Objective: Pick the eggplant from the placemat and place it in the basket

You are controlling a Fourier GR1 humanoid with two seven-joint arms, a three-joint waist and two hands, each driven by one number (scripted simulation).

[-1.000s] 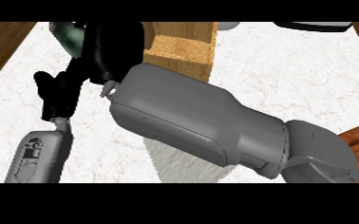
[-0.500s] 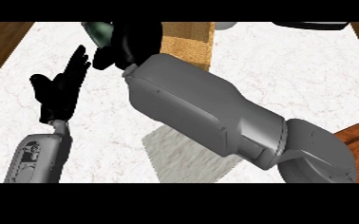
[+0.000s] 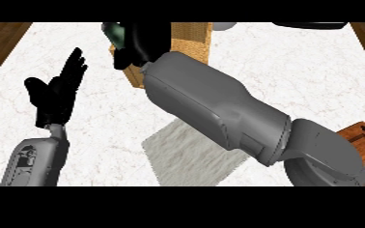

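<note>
My right hand [image 3: 146, 42] is at the top centre, over the left part of the wooden basket [image 3: 191, 38]. Its fingers are curled round a dark, glossy eggplant [image 3: 111, 32], of which only one end shows at the hand's left. The grey right forearm runs from the lower right across the counter and hides much of the basket. The grey placemat [image 3: 187, 155] lies at the lower centre, partly under that arm, with nothing visible on it. My left hand [image 3: 55, 92] stands open at the left, fingers up, away from all of these.
A dark round object [image 3: 319, 25] is cut off by the top right edge, with a pale object [image 3: 225, 25] next to the basket. A brown wooden piece [image 3: 354, 132] shows at the right edge. The white marble counter [image 3: 299, 72] ends at the brown top left corner.
The right hand has carried the eggplant rightward, to above the basket. The left hand has shifted slightly left and its fingers have straightened.
</note>
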